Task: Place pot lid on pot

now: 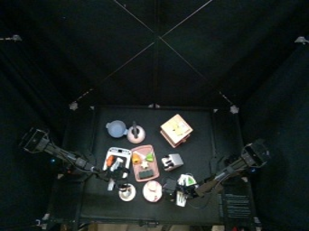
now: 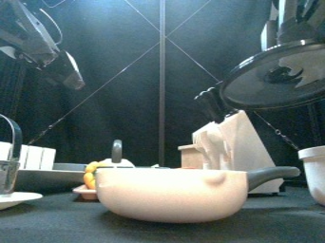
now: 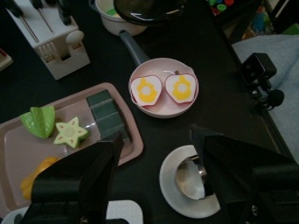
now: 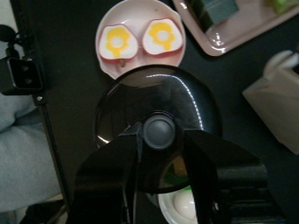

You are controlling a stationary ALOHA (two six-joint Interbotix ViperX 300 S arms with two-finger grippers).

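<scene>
The right tool (image 4: 158,166) held the lid (image 4: 158,122) by the round knob (image 4: 158,131) in its middle, one jaw on each side. In the front view the lid (image 2: 279,71) hung high in the air, tipped to one side, above the pot (image 2: 172,193). It was not on the pot yet.

The lid was dark, round and shiny, and lights showed on it like in a mirror. It looked like glass, so it could be a bit heavy, hard and slippery, and it might break if it fell. The knob seemed the best place to hold it, because the flat part was too wide and smooth.

The pot was white, and it sat on the table (image 2: 254,228). Under the lid, a pink pan (image 4: 140,44) with two eggs lay on the table.

The left tool (image 3: 152,179) was open and held nothing. It hung over a saucer (image 3: 193,179).
</scene>
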